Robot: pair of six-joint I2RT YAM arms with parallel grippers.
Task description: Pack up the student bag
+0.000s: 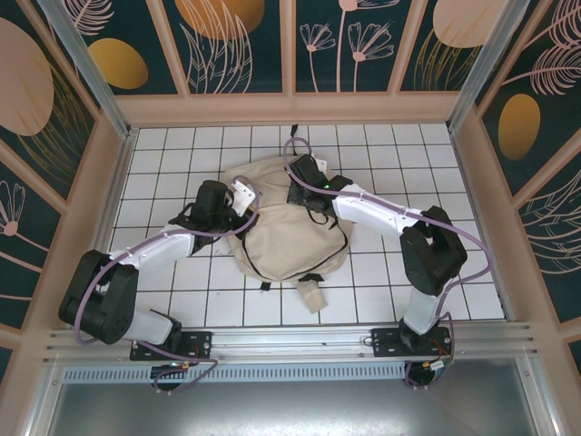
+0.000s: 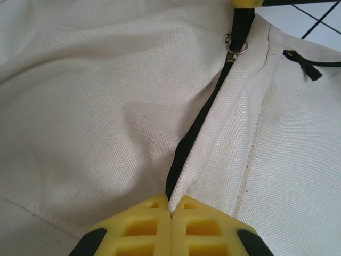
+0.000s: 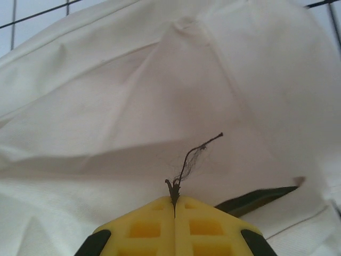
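Cream soft fabric backpack (image 1: 290, 232) looks limp; grip seams. Left hand (image 2: 170, 207) pinches the zipper seam (image 2: 197, 122), right hand (image 3: 175, 201) a dark thread (image 3: 194, 154).

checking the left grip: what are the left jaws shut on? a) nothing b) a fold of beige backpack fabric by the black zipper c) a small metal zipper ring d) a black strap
b: the left gripper has its yellow jaws shut on a fold of the beige fabric backpack beside the black zipper
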